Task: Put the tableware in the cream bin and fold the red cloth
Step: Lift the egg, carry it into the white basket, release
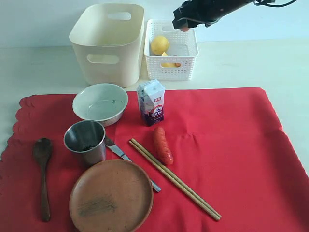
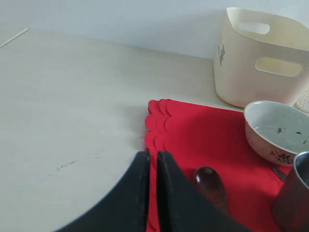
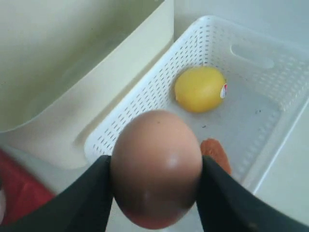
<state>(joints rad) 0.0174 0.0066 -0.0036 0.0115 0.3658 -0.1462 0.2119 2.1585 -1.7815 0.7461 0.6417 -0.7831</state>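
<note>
Red is the ground of everything here: the red cloth [image 1: 231, 145] lies flat and unfolded across the table. I judge it cannot sensibly be folded while so much rests on it, so clearing comes first. Nearest on it sits the round brown plate [image 1: 111, 197], with the dark wooden spoon [image 1: 43, 169] well to its left and the pair of light wooden chopsticks [image 1: 174, 179] slanting away on its right. The metal knife [image 1: 118, 152] runs between the plate and the upright steel cup [image 1: 86, 140]; whether its blade slips under the plate's rim I cannot tell. A sausage [image 1: 162, 145] lies just beside the chopsticks' far ends. Behind these stand the pale white-green bowl [image 1: 100, 103] and a milk carton [image 1: 151, 102], so all the tableware is on the cloth and none in the bin. The left gripper [image 2: 152, 155] hangs well above the table by the cloth's scalloped edge, near the spoon's bowl, with its jaws pressed almost together on nothing; it looks parked rather than working. Beyond the cloth, the cream bin [image 1: 108, 43] stands side by side with a white lattice basket [image 1: 171, 67] that already holds a lemon [image 1: 160, 45]. Farthest and highest, the right gripper [image 1: 183, 25] clasps a brown egg [image 3: 155, 166] across its middle, right above the basket. Food evidently goes there, keeping the bin free for tableware, and the next move calls for a gentle lowering.
</note>
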